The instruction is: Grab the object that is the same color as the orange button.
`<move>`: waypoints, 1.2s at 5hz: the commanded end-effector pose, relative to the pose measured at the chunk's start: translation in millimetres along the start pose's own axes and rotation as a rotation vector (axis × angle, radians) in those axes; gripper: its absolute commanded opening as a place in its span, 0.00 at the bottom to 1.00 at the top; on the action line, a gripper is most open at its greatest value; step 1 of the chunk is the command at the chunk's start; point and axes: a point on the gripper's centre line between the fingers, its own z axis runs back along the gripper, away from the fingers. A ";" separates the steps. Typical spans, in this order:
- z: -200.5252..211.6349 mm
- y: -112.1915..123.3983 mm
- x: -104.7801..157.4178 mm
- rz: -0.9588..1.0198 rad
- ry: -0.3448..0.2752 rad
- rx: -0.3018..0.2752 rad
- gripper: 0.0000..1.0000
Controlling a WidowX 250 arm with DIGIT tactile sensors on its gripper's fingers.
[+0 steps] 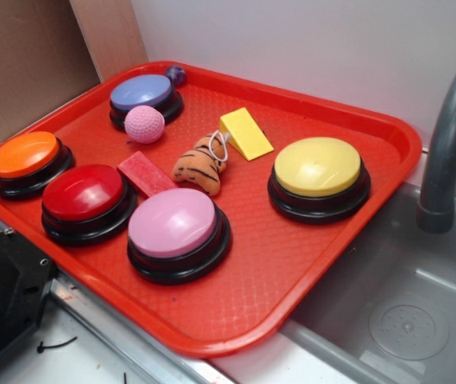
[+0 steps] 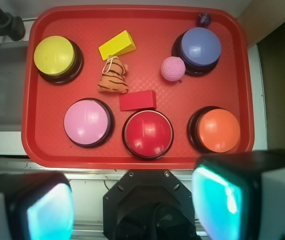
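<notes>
Hovering high above the red tray with the gripper released, jaws spread wide at the bottom edge of the wrist view, holding nothing. Judging the task as barely started: no descent yet, no contact, the whole reach, closing and lift remaining. Lying near the middle of the tray, the orange tiger-striped plush toy with its white string loop trailing toward the yellow wedge block. Matching in colour the orange button sitting at the tray's left edge in the exterior view, well apart from the toy. Crowding the target on several sides: the red rectangular block just beside it on the left, the pink button close on the near side, the yellow wedge just beyond the loop on the far side. Standing farther off: the red button, the yellow button to the right, the blue-purple button at the far left with a pink textured ball touching its base and a small purple object by the rim. Probably calling for a narrow approach between block and pink button, minding the loop. Flanking the tray on the right, a grey sink with its faucet.
</notes>
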 end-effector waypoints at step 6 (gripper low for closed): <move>-119.1 -22.7 91.0 0.280 -0.101 -0.009 1.00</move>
